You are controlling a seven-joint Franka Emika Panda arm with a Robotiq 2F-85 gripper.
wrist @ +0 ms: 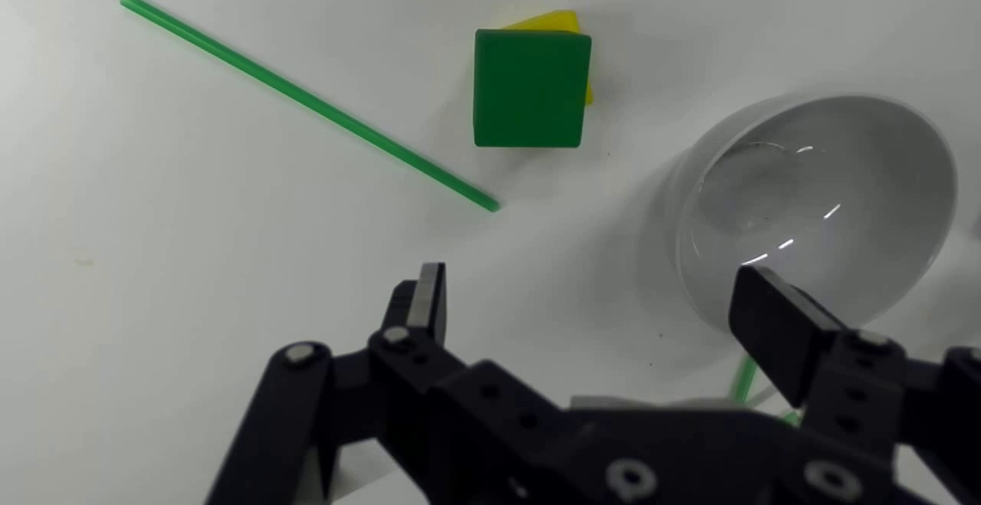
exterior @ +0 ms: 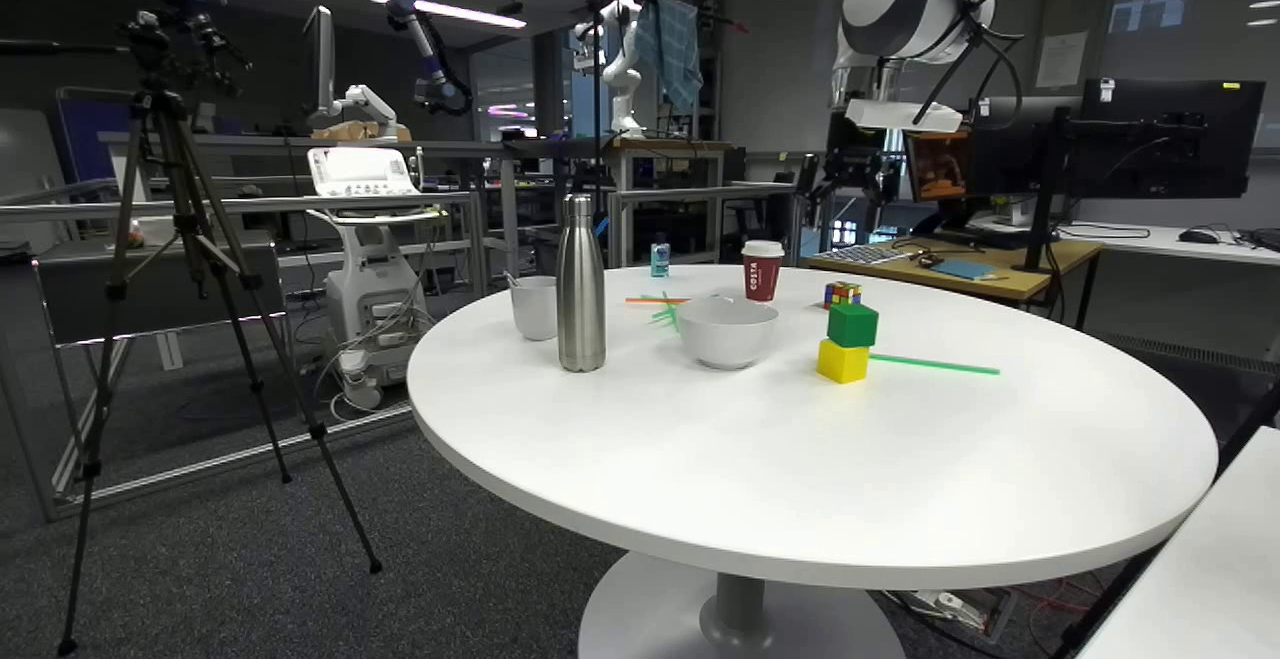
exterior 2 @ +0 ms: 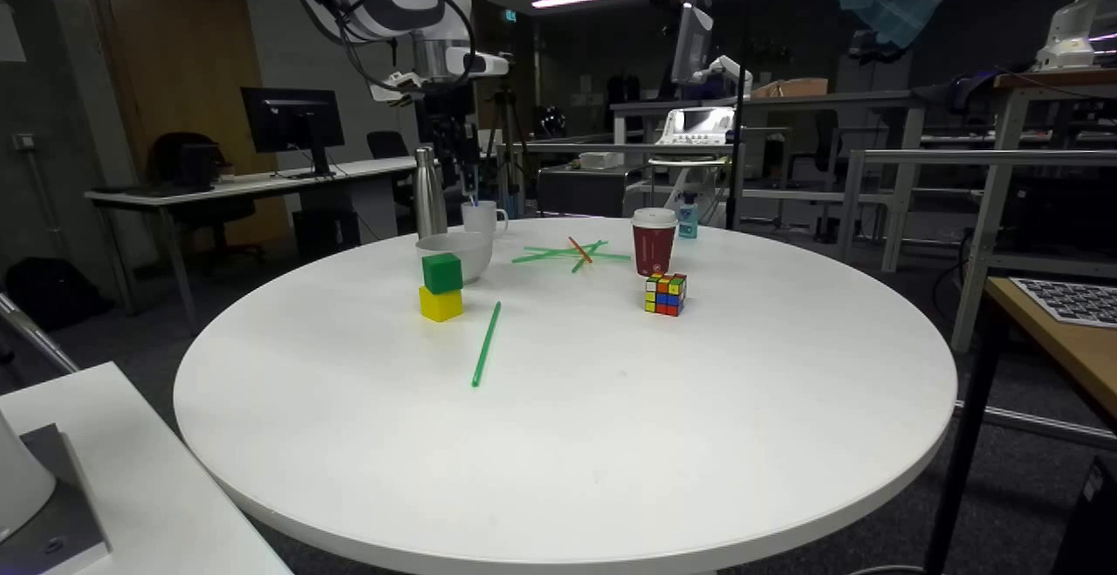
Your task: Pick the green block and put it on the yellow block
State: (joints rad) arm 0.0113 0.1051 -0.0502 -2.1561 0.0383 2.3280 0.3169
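The green block sits on top of the yellow block on the round white table. The stack also shows in an exterior view, green block above yellow block. In the wrist view the green block covers most of the yellow block, which is turned at an angle under it. My gripper is open with nothing between its fingers. It hangs well above the table, apart from the stack, and also shows high up in an exterior view.
A white bowl stands beside the stack, partly under one finger in the wrist view. A green stick lies near the blocks. A steel bottle, a white mug, a red cup and a puzzle cube stand around.
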